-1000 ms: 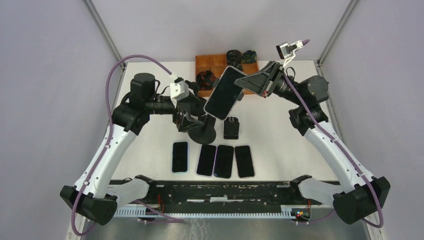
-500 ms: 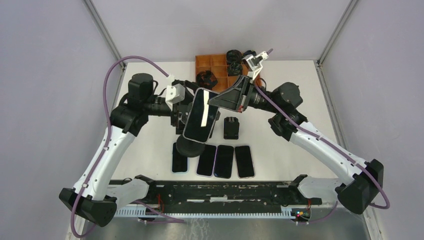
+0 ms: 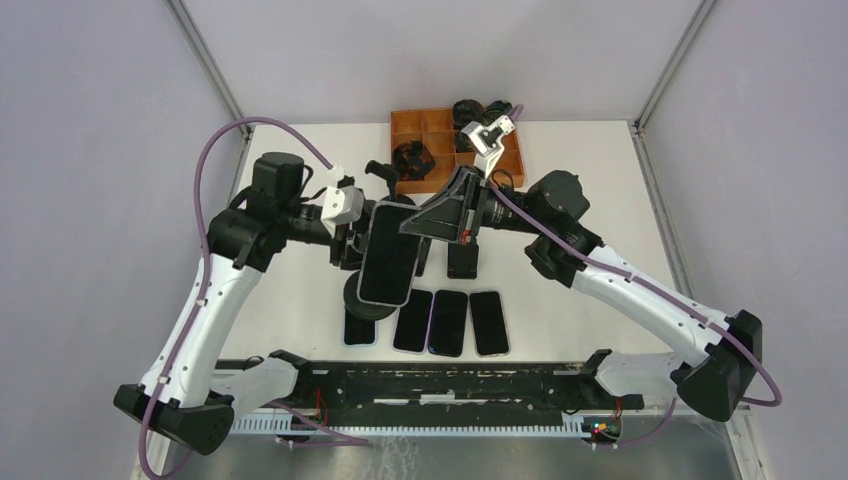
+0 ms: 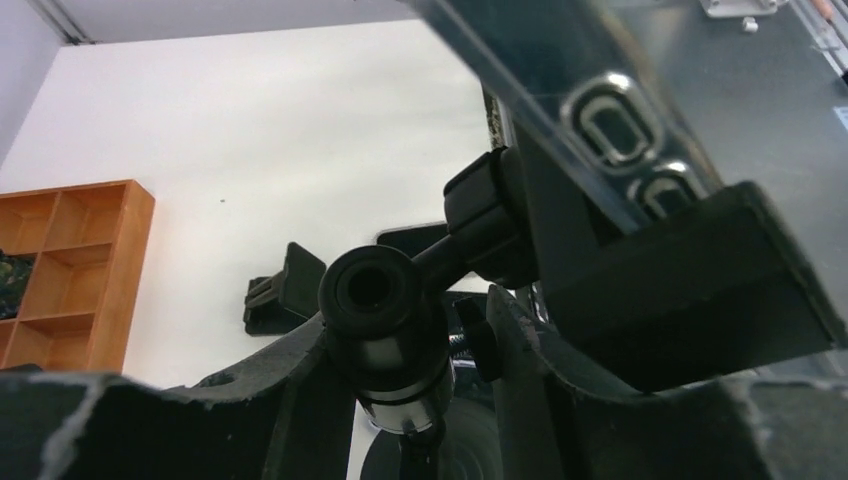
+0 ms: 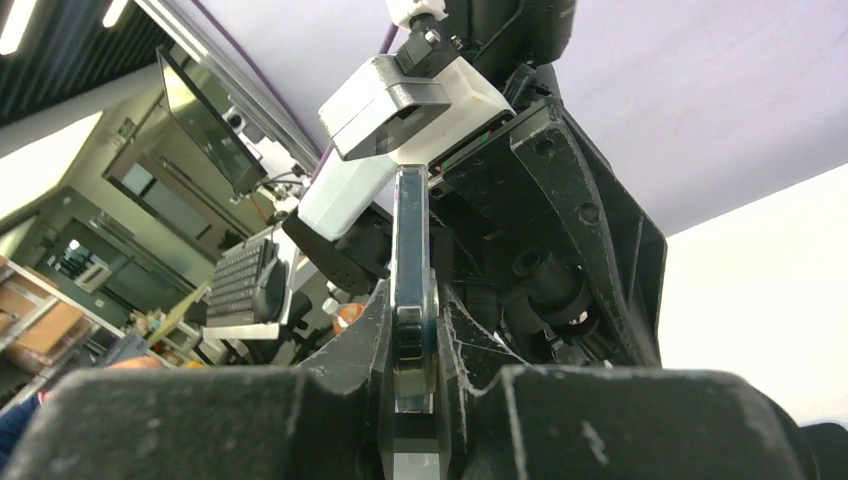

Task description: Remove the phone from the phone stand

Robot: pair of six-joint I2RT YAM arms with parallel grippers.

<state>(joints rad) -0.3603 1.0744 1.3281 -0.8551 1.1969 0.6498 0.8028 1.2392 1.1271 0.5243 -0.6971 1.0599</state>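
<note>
Pinching the phone point(image 5: 411, 240), seated in the stand point(image 4: 378, 295), by its edge, the right gripper point(image 5: 412, 375) can pull it free; the left gripper point(image 4: 405, 365) straddles the stand's neck as brace, tightness unclear.

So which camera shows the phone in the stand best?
The top external view: most of the phone shows, screen up. The right wrist sees only its edge; the left wrist only its back and lenses.

A: Entry one, phone stand point(image 3: 362, 301)?
B: Top view: round base only; stem and clamp hidden under phone point(image 3: 388, 255)
A: Entry two, orange tray point(image 3: 412, 124)?
B: Far edge of table point(image 3: 600, 200); contents too small to name. Left wrist view: tray cut by left edge, phone cut by top
</note>
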